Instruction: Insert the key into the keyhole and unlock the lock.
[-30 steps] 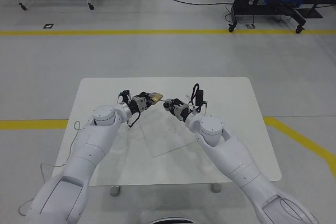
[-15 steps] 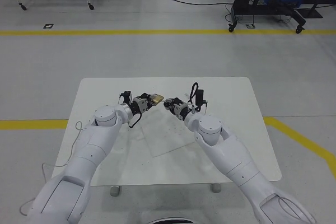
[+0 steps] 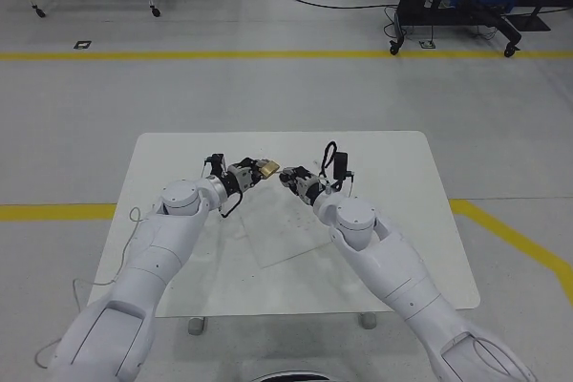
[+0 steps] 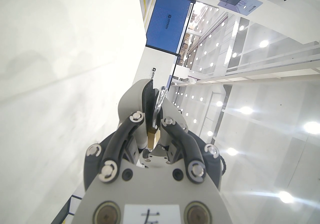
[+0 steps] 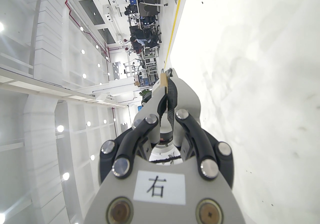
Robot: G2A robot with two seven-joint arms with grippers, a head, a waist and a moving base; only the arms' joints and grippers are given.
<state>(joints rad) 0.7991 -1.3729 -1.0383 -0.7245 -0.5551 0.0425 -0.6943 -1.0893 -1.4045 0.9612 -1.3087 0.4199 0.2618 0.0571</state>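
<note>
In the upper centre of the top view, above the table (image 3: 392, 191), the left gripper (image 3: 256, 169) clamps the brass lock (image 4: 153, 138) while the right gripper (image 3: 290, 178), just beside it, pinches the key (image 5: 163, 80).

We held the brass padlock (image 3: 267, 168) in our left gripper (image 3: 263, 169) at mid-frame, right gripper (image 3: 287, 176) just beside.
</note>
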